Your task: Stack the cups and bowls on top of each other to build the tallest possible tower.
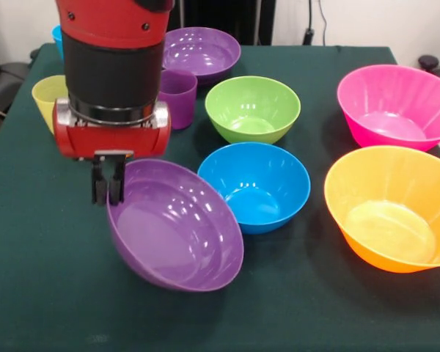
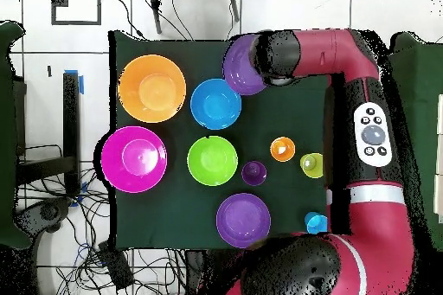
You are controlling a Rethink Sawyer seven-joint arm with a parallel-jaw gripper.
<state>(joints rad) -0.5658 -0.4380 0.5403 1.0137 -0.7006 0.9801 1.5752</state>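
Between my fingers (image 1: pixel 108 192), at the near left of the green-clothed bench (image 1: pixel 44 293) as the front view shows it, hangs a purple bowl (image 1: pixel 174 226), pinched by its rim so that it tilts with its mouth turned up and toward the camera; whether its lower edge touches the cloth or clears it, I cannot tell. I judge it light, thin-walled and glossy, stiff enough to keep its shape yet slick, so a rim pinch like mine lets it swing and could let it slide out if I jerk. The rim is the only sensible hold: the rounded wall offers nothing flat to squeeze. Just beside it, toward the middle, sits the blue bowl (image 1: pixel 254 185), upright and empty, which looks the natural base for nesting; to my eye no tower stands yet. Behind that are the green bowl (image 1: pixel 253 108) and a second purple bowl (image 1: pixel 201 53), with the larger pink bowl (image 1: pixel 396 106) and orange bowl (image 1: pixel 392 209) well apart on the other side. The purple cup (image 1: pixel 177 97) and yellow cup (image 1: pixel 48 100) stand by my arm, a sliver of the blue cup (image 1: pixel 57 34) shows behind it, and the overhead view shows the orange cup (image 2: pixel 283 149) too. Cups, being small and tapered, should take a grip across the lip.
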